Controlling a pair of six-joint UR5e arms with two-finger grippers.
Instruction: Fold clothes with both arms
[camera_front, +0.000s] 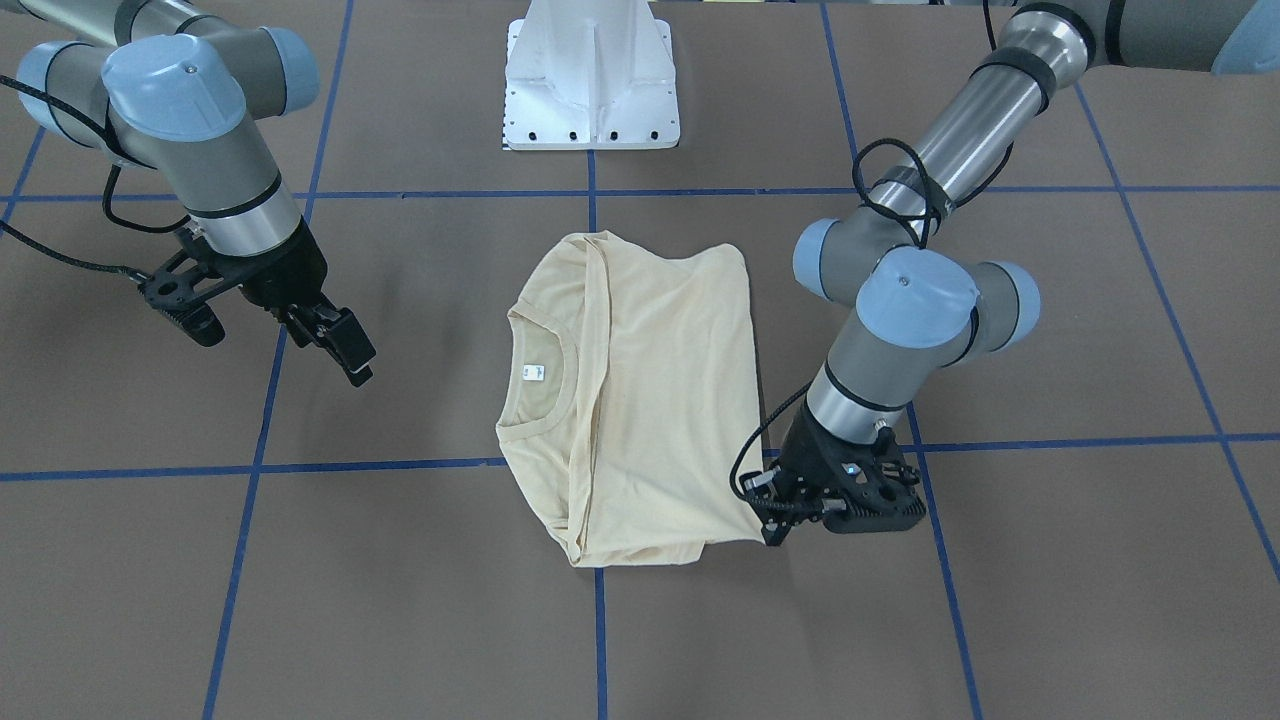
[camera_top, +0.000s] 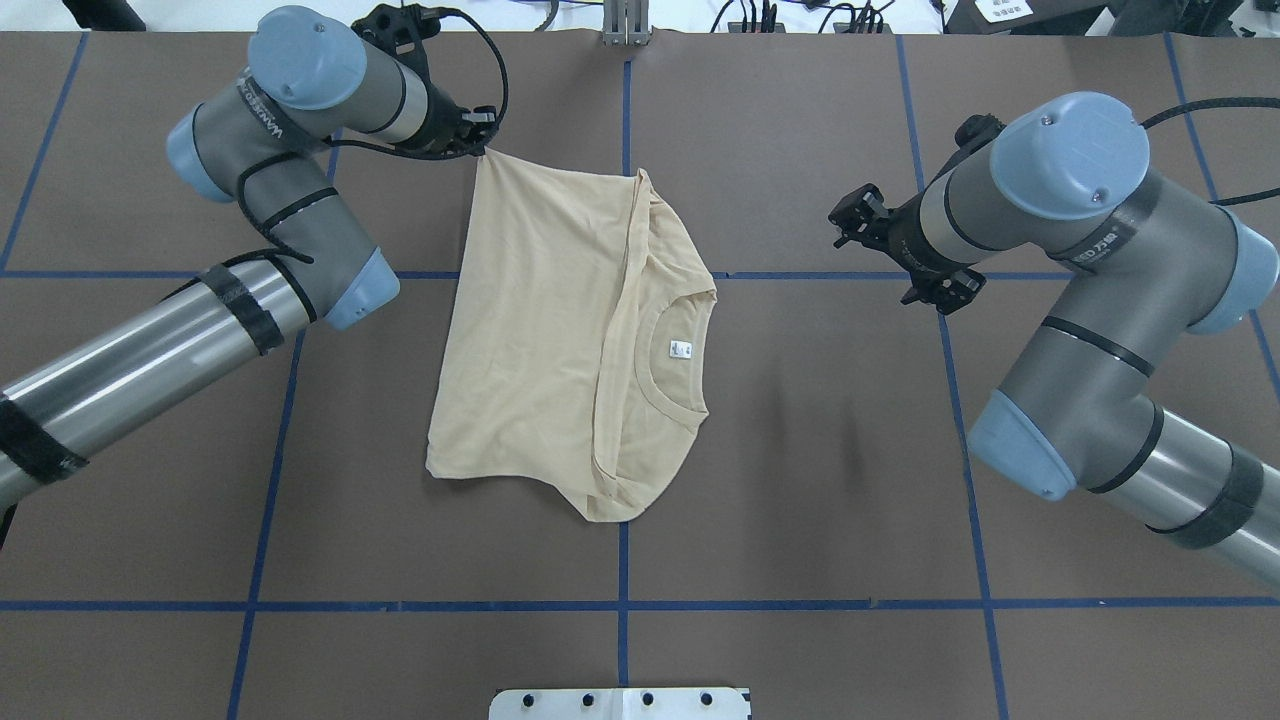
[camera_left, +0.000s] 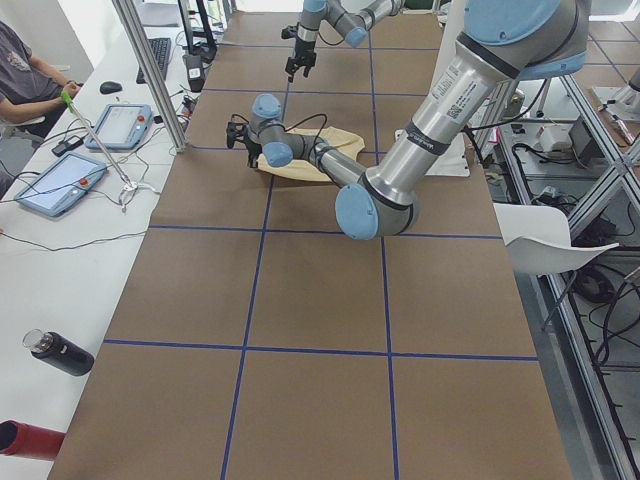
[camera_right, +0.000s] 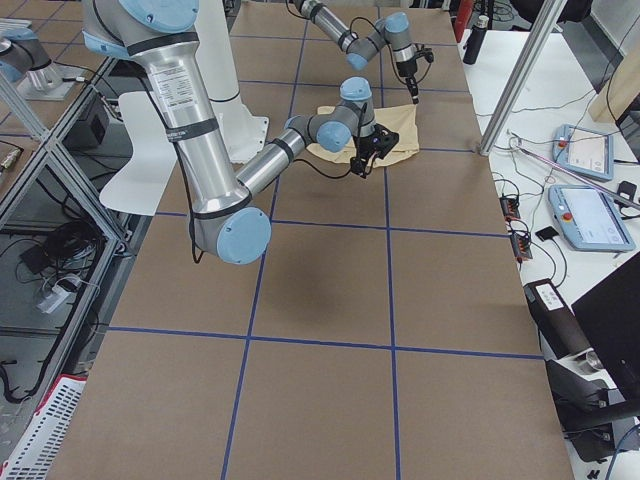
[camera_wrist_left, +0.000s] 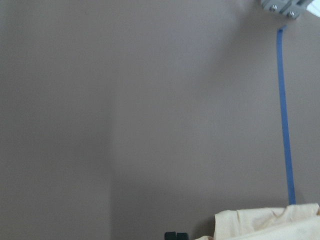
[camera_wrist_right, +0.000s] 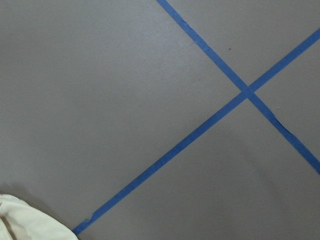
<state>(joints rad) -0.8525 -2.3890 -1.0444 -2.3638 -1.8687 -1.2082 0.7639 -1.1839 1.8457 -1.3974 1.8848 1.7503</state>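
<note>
the pale cream-yellow long-sleeved t-shirt (camera_top: 540, 330) lies flat in the middle of the brown table marked with blue tape lines (camera_top: 800, 480), sleeves already tucked in, neck label up, collar toward the robot's right; the left arm's black two-finger gripper (camera_top: 482, 140) sits low at the hem corner farthest from the robot and looks clenched on it, the cloth there drawn to a point; the right arm's black two-finger gripper (camera_top: 897, 252) hangs spread and empty, well apart from the collar; i'd judge 1 more fold is in hand; next the right wants its own hold on the shirt, once the left has let go of the corner
</note>
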